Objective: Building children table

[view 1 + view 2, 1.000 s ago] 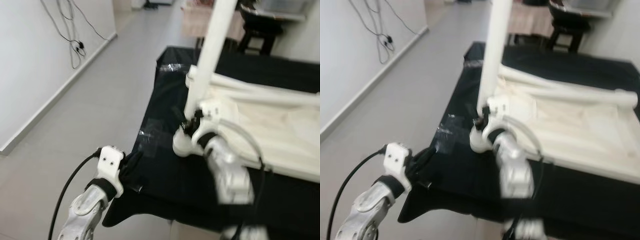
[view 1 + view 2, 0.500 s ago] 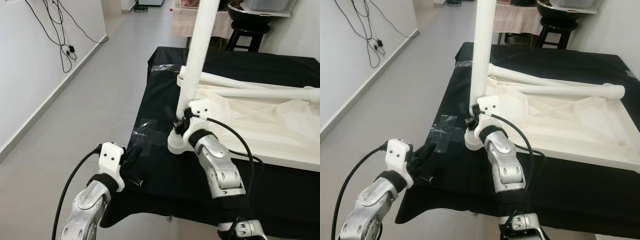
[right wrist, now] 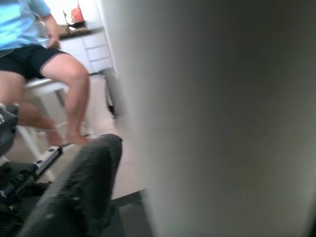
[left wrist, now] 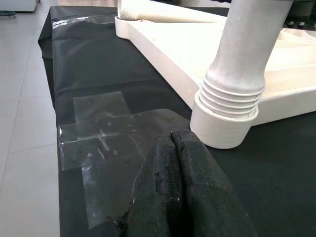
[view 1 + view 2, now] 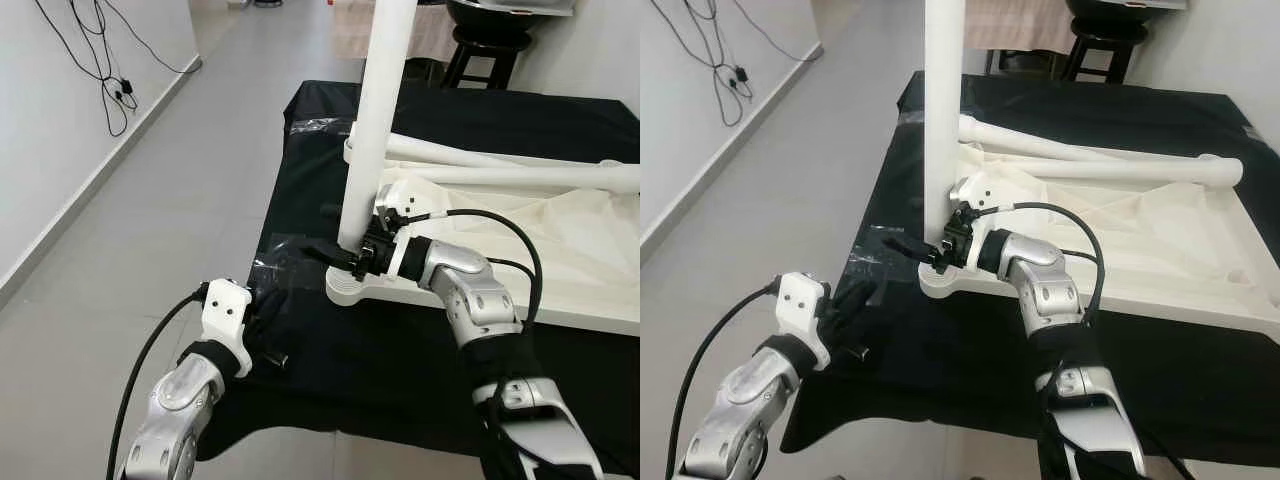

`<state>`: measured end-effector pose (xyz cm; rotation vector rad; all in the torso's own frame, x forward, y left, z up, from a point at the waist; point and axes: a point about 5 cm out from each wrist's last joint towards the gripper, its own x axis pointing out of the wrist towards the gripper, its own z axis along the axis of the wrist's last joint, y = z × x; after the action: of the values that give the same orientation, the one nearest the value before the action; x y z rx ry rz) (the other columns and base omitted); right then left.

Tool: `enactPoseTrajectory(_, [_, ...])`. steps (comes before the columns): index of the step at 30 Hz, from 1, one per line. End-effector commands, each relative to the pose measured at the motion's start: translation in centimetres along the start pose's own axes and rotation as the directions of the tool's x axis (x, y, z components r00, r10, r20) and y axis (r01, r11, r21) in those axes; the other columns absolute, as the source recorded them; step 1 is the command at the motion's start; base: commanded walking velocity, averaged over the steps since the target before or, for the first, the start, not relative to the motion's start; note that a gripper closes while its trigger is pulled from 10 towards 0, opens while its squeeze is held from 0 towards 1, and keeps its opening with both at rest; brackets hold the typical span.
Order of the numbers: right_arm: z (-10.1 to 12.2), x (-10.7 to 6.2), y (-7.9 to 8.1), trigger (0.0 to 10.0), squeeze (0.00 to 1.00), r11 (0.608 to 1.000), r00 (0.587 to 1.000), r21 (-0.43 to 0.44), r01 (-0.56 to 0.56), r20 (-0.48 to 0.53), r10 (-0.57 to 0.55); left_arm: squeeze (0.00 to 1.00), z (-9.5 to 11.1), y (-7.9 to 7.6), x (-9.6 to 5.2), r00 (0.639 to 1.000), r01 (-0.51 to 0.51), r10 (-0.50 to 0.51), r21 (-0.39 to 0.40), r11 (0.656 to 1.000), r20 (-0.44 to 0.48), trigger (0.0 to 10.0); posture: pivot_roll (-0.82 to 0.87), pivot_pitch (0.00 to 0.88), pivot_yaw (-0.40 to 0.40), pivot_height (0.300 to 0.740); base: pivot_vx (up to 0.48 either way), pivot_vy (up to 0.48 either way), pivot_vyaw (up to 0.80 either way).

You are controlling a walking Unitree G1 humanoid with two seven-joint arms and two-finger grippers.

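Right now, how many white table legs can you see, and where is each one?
3. One upright leg stands in the corner socket of the tabletop, beside the right gripper. Two loose legs lie on the upturned tabletop. A fourth may be hidden.

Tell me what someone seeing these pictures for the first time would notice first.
A tall white table leg stands upright in a corner socket of the upturned white tabletop, which lies on a black-covered table. The right gripper sits at the foot of that leg, one finger on each side of it. The left gripper rests, jaws shut, at the table's near edge beside clear tape.
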<state>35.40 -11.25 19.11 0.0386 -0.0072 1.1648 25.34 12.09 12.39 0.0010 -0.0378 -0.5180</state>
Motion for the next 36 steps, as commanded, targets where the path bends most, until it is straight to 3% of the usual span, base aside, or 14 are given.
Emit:
enactPoseTrajectory(1, [0.0, 0.7, 0.4, 0.0, 0.0, 0.997, 0.998, 0.02, -0.069, 0.004, 0.069, 0.0, -0.5, -0.1, -0.2, 1.0, 0.0, 0.001, 0.012, 1.0, -0.02, 10.0, 0.1, 0.075, -0.063, 0.74, 0.0, 0.0, 0.0])
enactPoseTrajectory(11, [0.2, -0.4, -1.0, 0.0, 0.0, 0.999, 0.999, 0.015, -0.052, 0.018, 0.051, 0.0, -0.4, -0.2, -0.3, 1.0, -0.001, 0.001, 0.014, 1.0, -0.018, 10.0, 0.09, 0.086, -0.06, 0.74, 0.0, 0.0, 0.0])
enactPoseTrajectory(14, [-0.3, -1.7, -1.4, 0.0, 0.0, 0.994, 0.995, -0.053, 0.095, -0.007, -0.095, 0.0, -0.4, -0.2, -0.3, 1.0, 0.001, -0.001, 0.01, 1.0, -0.016, 10.0, 0.08, 0.098, -0.06, 0.74, 0.0, 0.0, 0.0])
enactPoseTrajectory(18, [-1.2, -2.1, -1.2, 0.0, 0.0, 0.955, 0.955, -0.037, 0.293, -0.025, -0.294, 0.0, -0.3, -0.1, -0.4, 1.0, 0.002, -0.002, 0.009, 1.0, -0.015, 10.0, 0.08, 0.101, -0.061, 0.74, 0.0, 0.0, 0.0])
enactPoseTrajectory(19, [-2.2, -2.1, -0.9, 0.0, 0.0, 0.872, 0.872, -0.023, 0.488, -0.036, -0.489, 0.0, -0.3, 0.1, -0.5, 1.0, 0.002, -0.002, 0.009, 1.0, -0.015, 10.0, 0.07, 0.105, -0.055, 0.74, 0.0, 0.0, 0.0])
enactPoseTrajectory(20, [-4.1, -2.2, 0.6, 0.0, 0.0, 0.744, 0.742, 0.013, 0.668, -0.083, -0.665, 0.0, -0.2, 0.2, -0.5, 1.0, 0.002, -0.002, 0.009, 1.0, -0.015, 10.0, 0.07, 0.117, -0.045, 0.74, 0.0, 0.0, 0.0])
enactPoseTrajectory(21, [-4.1, -2.2, 0.6, 0.0, 0.0, 0.744, 0.742, 0.013, 0.668, -0.083, -0.665, 0.0, -0.2, 0.2, -0.5, 1.0, 0.002, -0.002, 0.009, 1.0, -0.015, 10.0, 0.07, 0.117, -0.045, 0.74, 0.0, 0.0, 0.0])
enactPoseTrajectory(22, [-5.9, -1.6, 3.3, 0.0, 0.0, 0.617, 0.611, -0.021, 0.787, -0.116, -0.783, 0.0, -0.2, 0.3, -0.4, 1.0, 0.005, -0.005, 0.013, 1.0, -0.018, 10.0, 0.07, 0.104, -0.037, 0.74, 0.0, 0.0, 0.0])
enactPoseTrajectory(24, [-6.1, -1.0, 4.0, 0.0, 0.0, 0.637, 0.629, -0.065, 0.768, -0.114, -0.769, 0.0, -0.3, 0.3, -0.4, 1.0, 0.007, -0.007, 0.016, 1.0, -0.02, 10.0, 0.07, 0.104, -0.037, 0.74, 0.0, 0.0, 0.0])
enactPoseTrajectory(28, [-5.6, 0.1, 2.2, 0.0, 0.0, 0.637, 0.633, -0.032, 0.77, -0.09, -0.769, 0.0, -0.4, 0.3, -0.3, 1.0, 0.008, -0.008, 0.014, 1.0, -0.024, 10.0, 0.08, 0.094, -0.058, 0.74, 0.0, 0.0, 0.0])
enactPoseTrajectory(33, [-5.5, 1.8, 2.3, 0.0, 0.0, 0.668, 0.663, -0.016, 0.744, -0.108, -0.741, 0.0, -0.5, 0.3, -0.4, 1.0, -0.012, 0.013, 0.018, 1.0, -0.02, 10.0, 0.1, 0.086, -0.059, 0.74, 0.0, 0.0, 0.0])
enactPoseTrajectory(34, [-5.4, 2.2, 2.5, 4.8, 0.0, 0.683, 0.678, -0.011, 0.73, -0.114, -0.726, 0.0, -0.5, 0.3, -0.4, 1.0, -0.022, 0.022, 0.021, 1.0, -0.018, 10.0, 0.1, 0.082, -0.061, 0.74, 0.0, 0.0, 0.0])
enactPoseTrajectory(35, [-5.4, 2.2, 2.5, 4.8, 0.0, 0.683, 0.678, -0.011, 0.73, -0.114, -0.726, 0.0, -0.5, 0.3, -0.4, 1.0, -0.022, 0.022, 0.021, 1.0, -0.018, 10.0, 0.1, 0.082, -0.061, 0.74, 0.0, 0.0, 0.0])
enactPoseTrajectory(36, [-5.2, 2.4, 2.8, 10.0, 1.0, 0.688, 0.684, 0.004, 0.725, -0.113, -0.72, 0.0, -0.5, 0.3, -0.4, 0.999, -0.027, 0.027, 0.023, 0.999, -0.018, 10.0, 0.1, 0.081, -0.062, 0.74, 0.0, 0.0, 0.0])
